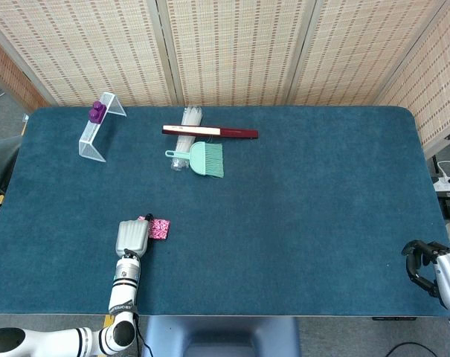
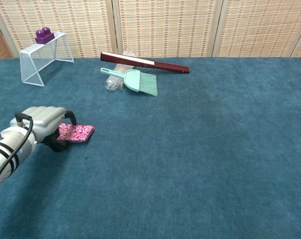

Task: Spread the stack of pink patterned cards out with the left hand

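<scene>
The left hand [image 2: 47, 122] rests on the blue table [image 1: 306, 216] with its fingers curled down over the near edge of the pink patterned cards [image 2: 75, 132], gripping that end of the stack with a dark fingertip tucked beneath it; in the head view the same hand [image 1: 132, 237] covers the stack's left side, so only the right part of the cards [image 1: 159, 228] shows. The cards lie flat, still bunched as 1 stack rather than fanned. Well beyond the cards, toward the screen wall, a mint green brush [image 1: 200, 158] lies beside a clear plastic bundle [image 1: 186, 128], with a dark red flat stick [image 1: 210, 132] crossing just behind them. Left of that group stands a small wire goal [image 2: 43, 57] with a purple block [image 2: 44, 34] on top. The right hand [image 1: 425, 264] sits far from the cards at the table's opposite near corner, its fingers curled in on nothing.
</scene>
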`<state>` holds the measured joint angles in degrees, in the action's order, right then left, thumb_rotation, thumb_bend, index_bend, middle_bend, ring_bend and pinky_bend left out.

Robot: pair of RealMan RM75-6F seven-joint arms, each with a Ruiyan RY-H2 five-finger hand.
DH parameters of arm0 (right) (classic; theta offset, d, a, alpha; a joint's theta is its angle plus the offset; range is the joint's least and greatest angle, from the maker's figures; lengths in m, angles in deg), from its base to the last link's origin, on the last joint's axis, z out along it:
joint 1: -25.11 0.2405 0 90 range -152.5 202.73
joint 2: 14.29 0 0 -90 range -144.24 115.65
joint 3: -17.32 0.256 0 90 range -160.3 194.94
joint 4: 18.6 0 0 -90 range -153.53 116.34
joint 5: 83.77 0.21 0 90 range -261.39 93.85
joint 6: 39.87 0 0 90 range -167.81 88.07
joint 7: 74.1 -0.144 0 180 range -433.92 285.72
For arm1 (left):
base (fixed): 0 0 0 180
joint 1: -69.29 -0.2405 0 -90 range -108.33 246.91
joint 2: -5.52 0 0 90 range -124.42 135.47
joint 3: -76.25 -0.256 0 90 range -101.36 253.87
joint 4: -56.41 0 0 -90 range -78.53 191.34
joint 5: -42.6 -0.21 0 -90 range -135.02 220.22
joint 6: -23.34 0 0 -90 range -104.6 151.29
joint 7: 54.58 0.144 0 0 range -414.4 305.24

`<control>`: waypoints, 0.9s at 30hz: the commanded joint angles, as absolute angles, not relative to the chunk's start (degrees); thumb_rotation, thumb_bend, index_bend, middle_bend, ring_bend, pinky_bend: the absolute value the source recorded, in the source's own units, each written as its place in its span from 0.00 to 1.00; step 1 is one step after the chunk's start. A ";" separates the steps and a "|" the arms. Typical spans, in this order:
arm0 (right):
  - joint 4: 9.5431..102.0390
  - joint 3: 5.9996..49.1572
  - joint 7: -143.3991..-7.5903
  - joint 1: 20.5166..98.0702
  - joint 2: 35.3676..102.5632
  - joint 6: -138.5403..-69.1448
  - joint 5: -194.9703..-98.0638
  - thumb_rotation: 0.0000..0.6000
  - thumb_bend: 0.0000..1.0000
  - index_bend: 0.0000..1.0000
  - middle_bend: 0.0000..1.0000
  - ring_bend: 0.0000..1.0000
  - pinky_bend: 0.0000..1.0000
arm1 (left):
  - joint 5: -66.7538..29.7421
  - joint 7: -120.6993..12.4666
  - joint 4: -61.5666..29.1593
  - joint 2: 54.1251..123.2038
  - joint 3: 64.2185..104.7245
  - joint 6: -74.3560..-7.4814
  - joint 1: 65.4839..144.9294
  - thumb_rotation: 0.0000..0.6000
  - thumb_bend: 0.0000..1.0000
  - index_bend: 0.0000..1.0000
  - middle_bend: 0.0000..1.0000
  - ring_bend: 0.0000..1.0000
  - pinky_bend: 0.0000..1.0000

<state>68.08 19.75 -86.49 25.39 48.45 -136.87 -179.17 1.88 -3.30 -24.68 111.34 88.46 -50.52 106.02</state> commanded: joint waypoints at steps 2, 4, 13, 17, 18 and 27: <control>68.10 19.77 -86.45 25.39 48.46 -136.88 -179.16 1.00 0.55 0.79 0.73 0.67 0.93 | 2.42 -2.74 -25.29 110.86 88.46 -50.07 106.06 1.00 0.42 0.22 1.00 1.00 1.00; 68.10 19.76 -86.45 25.39 48.46 -136.86 -179.15 1.00 0.55 0.79 0.73 0.67 0.93 | 3.12 -2.17 -25.92 110.47 88.49 -49.72 106.12 1.00 0.42 0.18 1.00 1.00 1.00; 68.13 19.79 -86.56 25.40 48.41 -136.85 -179.09 1.00 0.55 0.79 0.73 0.67 0.93 | 4.93 -1.98 -29.12 108.74 88.68 -48.09 106.42 1.00 0.42 0.10 1.00 1.00 1.00; 68.13 19.75 -86.54 25.43 48.39 -136.74 -179.10 1.00 0.55 0.79 0.73 0.67 0.93 | 4.60 -2.39 -30.02 108.16 88.63 -47.93 106.71 1.00 0.42 0.20 1.00 1.00 1.00; 68.14 19.74 -86.50 25.43 48.39 -136.73 -179.12 1.00 0.55 0.79 0.73 0.67 0.93 | 4.29 -2.61 -30.04 108.16 88.57 -48.03 106.78 1.00 0.42 0.23 1.00 1.00 1.00; 68.21 19.72 -86.43 25.51 48.36 -136.55 -179.11 1.00 0.55 0.79 0.73 0.67 0.93 | 3.76 -3.11 -29.16 108.71 88.45 -48.32 107.43 1.00 0.42 0.30 1.00 1.00 1.00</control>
